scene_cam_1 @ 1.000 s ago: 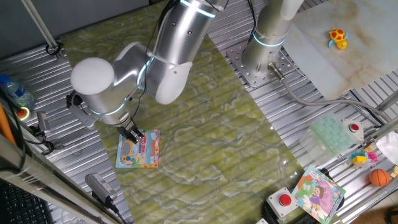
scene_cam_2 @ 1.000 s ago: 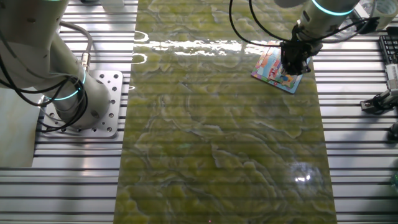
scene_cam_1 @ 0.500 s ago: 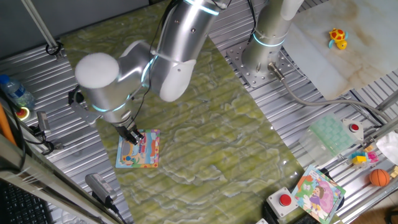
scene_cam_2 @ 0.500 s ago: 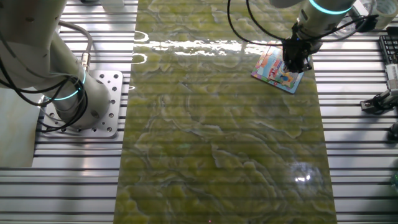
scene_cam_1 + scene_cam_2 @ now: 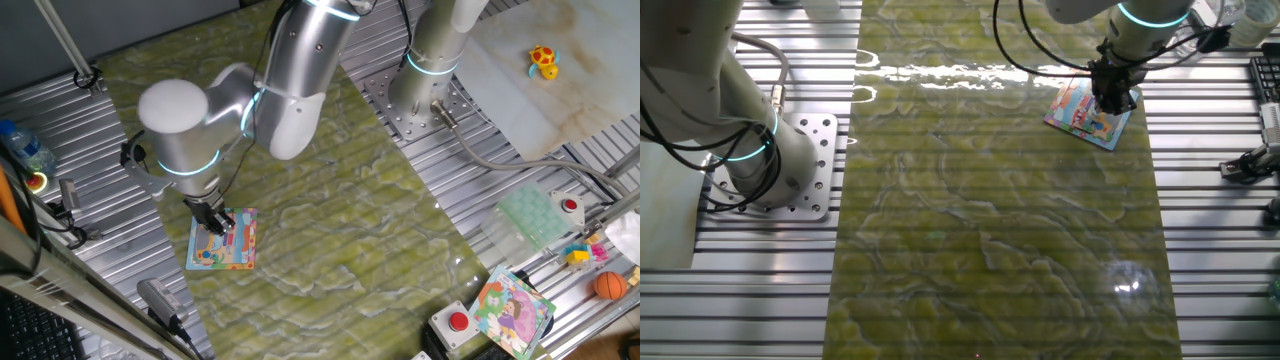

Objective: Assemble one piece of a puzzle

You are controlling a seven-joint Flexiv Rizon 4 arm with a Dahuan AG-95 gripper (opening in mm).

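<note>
- The end effector (image 5: 217, 224) is pointed straight down over the puzzle (image 5: 222, 241), its dark fingertips at or right above the upper part of the picture, near the edge closest to the arm.
- From the other fixed view the end effector (image 5: 1114, 102) covers the far right corner region of the puzzle (image 5: 1086, 112).
- I cannot tell whether the fingers are apart or closed; they are too small and dark against the board.
- The piece itself is too tiny to make out, so I cannot say if it is held or already seated.
- The puzzle lies flat on the green marbled mat (image 5: 330, 200), close to the mat's edge beside the ribbed metal table (image 5: 100, 210).
- A second cartoon board (image 5: 512, 310) lies well apart at the table's far corner, next to a red button (image 5: 458, 322).
</note>
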